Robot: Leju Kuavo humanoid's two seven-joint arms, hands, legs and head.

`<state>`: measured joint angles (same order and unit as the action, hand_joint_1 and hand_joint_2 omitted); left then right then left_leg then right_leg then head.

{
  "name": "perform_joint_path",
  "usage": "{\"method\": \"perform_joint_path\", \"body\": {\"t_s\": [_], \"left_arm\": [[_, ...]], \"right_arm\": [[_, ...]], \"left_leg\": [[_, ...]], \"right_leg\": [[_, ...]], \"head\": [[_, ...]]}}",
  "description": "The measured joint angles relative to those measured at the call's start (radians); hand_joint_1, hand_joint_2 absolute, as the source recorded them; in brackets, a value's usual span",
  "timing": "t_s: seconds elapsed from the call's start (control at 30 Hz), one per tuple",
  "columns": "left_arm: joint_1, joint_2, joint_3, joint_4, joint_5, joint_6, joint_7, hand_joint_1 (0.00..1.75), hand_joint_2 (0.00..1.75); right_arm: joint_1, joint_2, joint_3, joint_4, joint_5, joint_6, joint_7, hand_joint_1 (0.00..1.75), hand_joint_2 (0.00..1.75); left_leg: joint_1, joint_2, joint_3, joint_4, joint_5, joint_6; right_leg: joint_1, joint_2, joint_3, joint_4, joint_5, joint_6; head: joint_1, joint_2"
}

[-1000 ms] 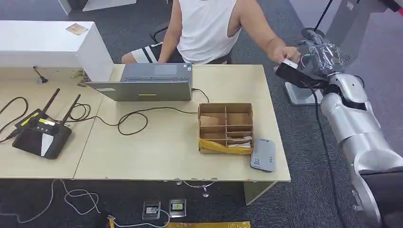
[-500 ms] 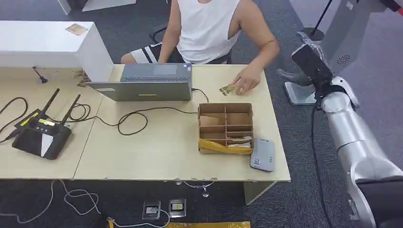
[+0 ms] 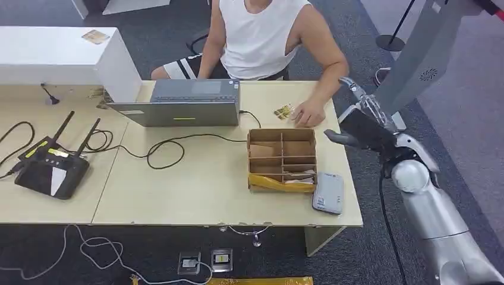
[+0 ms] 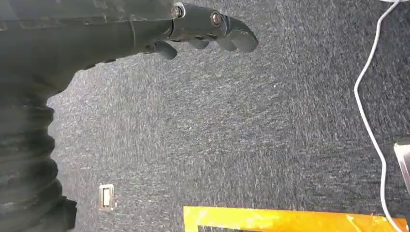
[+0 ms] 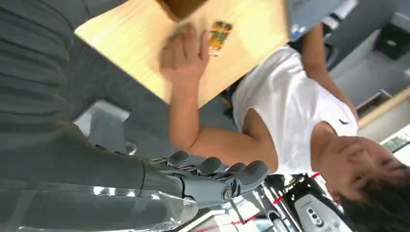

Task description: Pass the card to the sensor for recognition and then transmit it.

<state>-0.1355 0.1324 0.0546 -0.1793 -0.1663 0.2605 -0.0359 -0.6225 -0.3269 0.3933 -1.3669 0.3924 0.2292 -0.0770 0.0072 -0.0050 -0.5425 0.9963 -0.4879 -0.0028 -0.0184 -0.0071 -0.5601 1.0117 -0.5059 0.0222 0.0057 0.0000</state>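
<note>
Card (image 3: 283, 111) on table, apart from right hand (image 3: 361, 126); fingers (image 5: 212, 166) spread, empty.

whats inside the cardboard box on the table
The cardboard box is split by dividers into compartments. The front ones hold pale, card-like items; the back ones look bare. Yellow tape crosses its front edge.

Right hand (image 3: 361, 126) empty, fingers seemingly apart.
</note>
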Motion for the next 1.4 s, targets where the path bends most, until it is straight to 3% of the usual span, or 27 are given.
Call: {"method": "perform_joint_path", "body": {"t_s": [0.17, 0.43, 1.03, 1.4], "left_arm": [[0.000, 0.004, 0.000, 0.000, 0.000, 0.000, 0.000, 0.00, 1.75], [-0.003, 0.006, -0.001, 0.000, -0.008, -0.008, 0.005, 0.00, 1.75], [-0.005, 0.007, -0.001, 0.000, -0.011, -0.009, 0.008, 0.00, 1.75], [-0.007, 0.005, -0.002, 0.000, -0.020, -0.008, 0.008, 0.00, 1.75]], "right_arm": [[0.076, -0.004, 0.035, -0.030, 0.258, -0.014, 0.001, 0.00, 1.75], [0.134, -0.005, 0.093, -0.028, 0.467, -0.028, 0.002, 0.00, 1.75], [0.164, -0.002, 0.147, 0.015, 0.529, -0.058, -0.006, 0.00, 1.75], [0.161, 0.020, 0.148, 0.065, 0.589, -0.165, -0.037, 0.00, 1.75]], "left_leg": [[0.000, 0.000, 0.000, 0.000, 0.000, 0.000], [0.000, 0.000, 0.000, 0.000, 0.000, 0.000], [0.000, 0.000, 0.000, 0.000, 0.000, 0.000], [0.000, 0.000, 0.000, 0.000, 0.000, 0.000]], "right_leg": [[0.000, 0.000, 0.000, 0.000, 0.000, 0.000], [0.000, 0.000, 0.000, 0.000, 0.000, 0.000], [0.000, 0.000, 0.000, 0.000, 0.000, 0.000], [0.000, 0.000, 0.000, 0.000, 0.000, 0.000]], "head": [[0.000, 0.000], [0.000, 0.000], [0.000, 0.000], [0.000, 0.000]]}}
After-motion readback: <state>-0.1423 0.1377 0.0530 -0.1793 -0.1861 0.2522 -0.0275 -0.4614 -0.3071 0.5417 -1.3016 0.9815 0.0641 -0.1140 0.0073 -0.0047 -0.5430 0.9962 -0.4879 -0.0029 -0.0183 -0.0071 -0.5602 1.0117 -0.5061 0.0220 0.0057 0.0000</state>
